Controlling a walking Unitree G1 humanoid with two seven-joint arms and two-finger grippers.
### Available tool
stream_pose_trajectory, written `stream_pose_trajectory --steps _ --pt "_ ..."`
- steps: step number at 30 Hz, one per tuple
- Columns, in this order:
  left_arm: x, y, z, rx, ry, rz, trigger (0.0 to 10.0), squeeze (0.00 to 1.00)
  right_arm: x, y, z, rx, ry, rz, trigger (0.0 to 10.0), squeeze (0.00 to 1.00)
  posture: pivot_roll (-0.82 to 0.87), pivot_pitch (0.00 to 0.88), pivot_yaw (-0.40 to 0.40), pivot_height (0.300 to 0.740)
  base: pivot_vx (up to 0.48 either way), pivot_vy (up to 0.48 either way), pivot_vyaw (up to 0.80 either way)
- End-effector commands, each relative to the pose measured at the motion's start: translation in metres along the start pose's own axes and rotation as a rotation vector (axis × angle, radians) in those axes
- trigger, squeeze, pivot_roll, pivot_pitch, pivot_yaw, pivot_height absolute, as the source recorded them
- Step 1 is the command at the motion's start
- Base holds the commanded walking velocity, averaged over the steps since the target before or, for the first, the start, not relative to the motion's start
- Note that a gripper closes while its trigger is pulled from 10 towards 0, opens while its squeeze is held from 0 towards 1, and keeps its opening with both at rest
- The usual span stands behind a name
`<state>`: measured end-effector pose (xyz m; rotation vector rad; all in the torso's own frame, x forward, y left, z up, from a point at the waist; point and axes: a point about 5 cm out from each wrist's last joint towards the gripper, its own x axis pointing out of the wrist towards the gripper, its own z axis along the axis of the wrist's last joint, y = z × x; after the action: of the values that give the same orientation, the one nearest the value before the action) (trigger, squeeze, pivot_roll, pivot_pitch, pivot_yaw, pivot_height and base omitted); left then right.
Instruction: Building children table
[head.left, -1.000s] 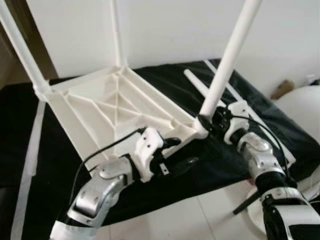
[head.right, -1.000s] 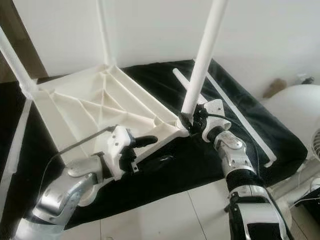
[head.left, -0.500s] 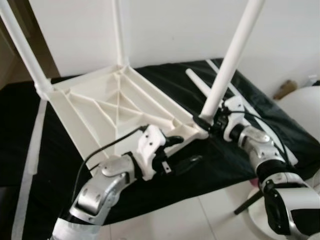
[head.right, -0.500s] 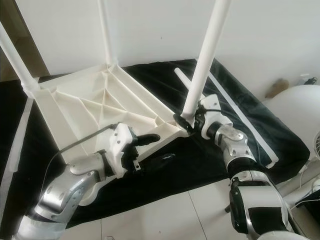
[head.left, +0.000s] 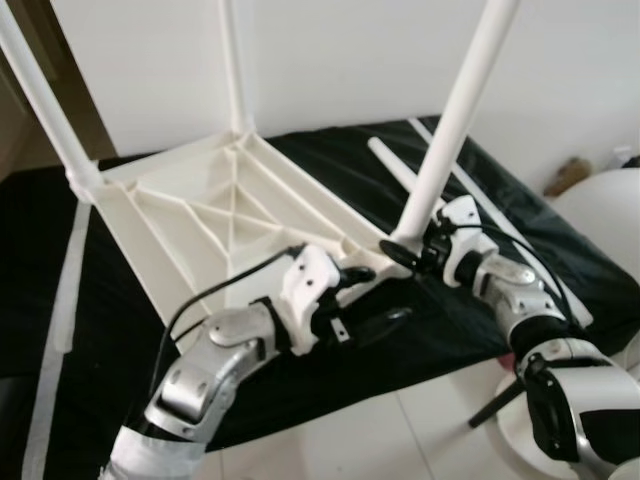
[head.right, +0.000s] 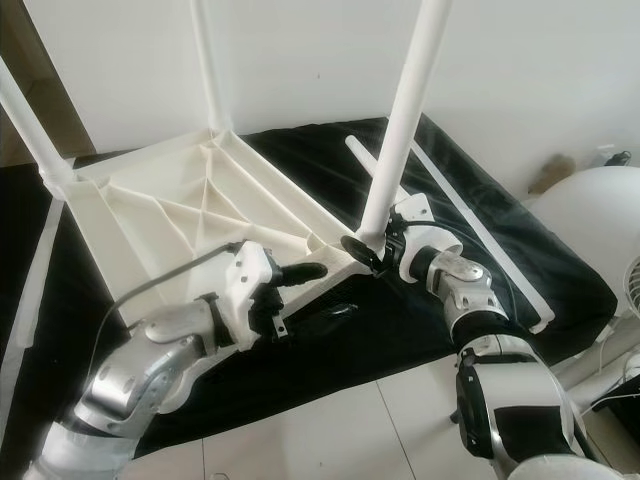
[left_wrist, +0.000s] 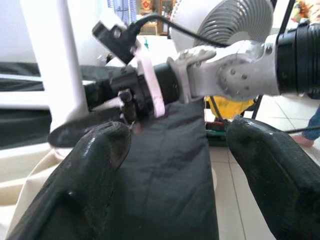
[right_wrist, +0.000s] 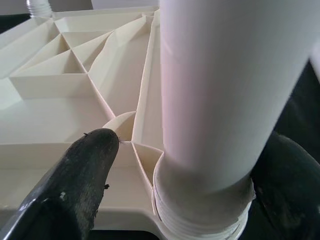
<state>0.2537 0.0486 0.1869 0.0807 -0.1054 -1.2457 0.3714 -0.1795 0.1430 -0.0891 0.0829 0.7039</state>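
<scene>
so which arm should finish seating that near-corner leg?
Right. The right gripper already straddles the base of the leg at its socket. The left gripper is open at the tabletop edge, better placed to brace.

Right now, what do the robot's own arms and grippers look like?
Both arms are silver metal with rounded joints. The left arm carries a white wrist block and a black cable looping over it. The right arm has a white wrist cover and black cabling. The left gripper and right gripper each have two long, glossy black fingers.
</scene>
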Motion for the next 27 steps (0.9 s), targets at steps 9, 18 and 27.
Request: stream_pose_trajectory --steps 9,18,27 --pt "0.001 0.003 0.0 -0.005 0.015 0.027 10.0 0.0 0.003 0.03 -0.028 0.065 0.051 0.176 10.0 0.0 -0.03 0.032 0.008 0.74 0.0 0.0 0.0" --pt "-0.005 0.009 -0.001 0.025 0.046 0.029 10.0 0.0 -0.002 0.038 -0.024 0.026 0.013 0.219 10.0 0.0 -0.03 0.033 -0.006 0.74 0.0 0.0 0.0" --pt "-0.003 0.009 -0.002 0.033 0.047 0.028 10.0 0.0 -0.003 0.032 -0.02 -0.045 -0.009 0.169 10.0 0.0 -0.03 0.024 -0.015 0.74 0.0 0.0 0.0"
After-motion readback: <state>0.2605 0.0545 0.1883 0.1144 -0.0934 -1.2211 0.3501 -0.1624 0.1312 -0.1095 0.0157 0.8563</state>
